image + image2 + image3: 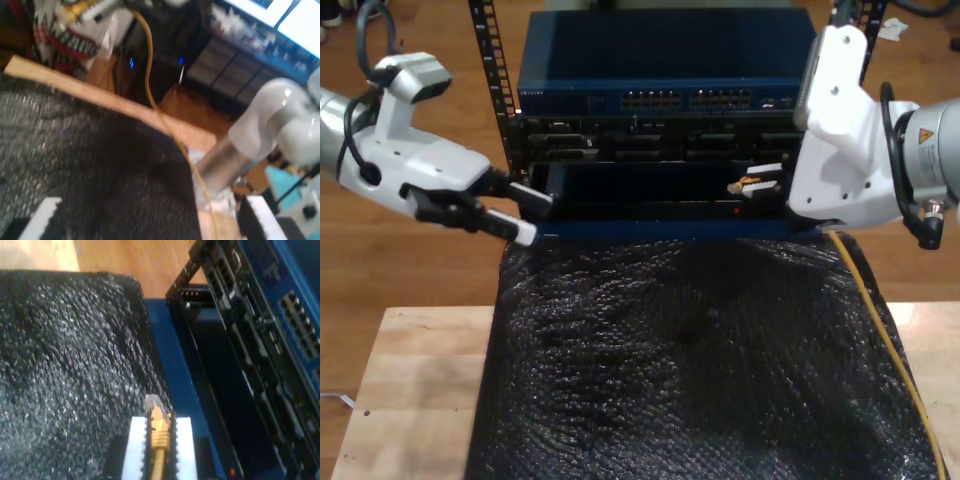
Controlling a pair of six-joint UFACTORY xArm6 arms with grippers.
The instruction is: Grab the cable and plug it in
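at the exterior view's right, my second gripper (760, 183) is closed tight on the cable (880, 330) just behind its little plug (156, 415), right in front of the rack (660, 150). the yellow cable hangs back over the black mat (690, 370). at the exterior view's left, my first gripper (525, 213) has its fingers spread apart, holding nothing, beside the rack.

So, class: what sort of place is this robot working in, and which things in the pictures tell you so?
Probably a lab or test bench for network gear. A rack holds a blue network switch with rows of ports, black foam covers a wooden table, and my second gripper holds the cable.
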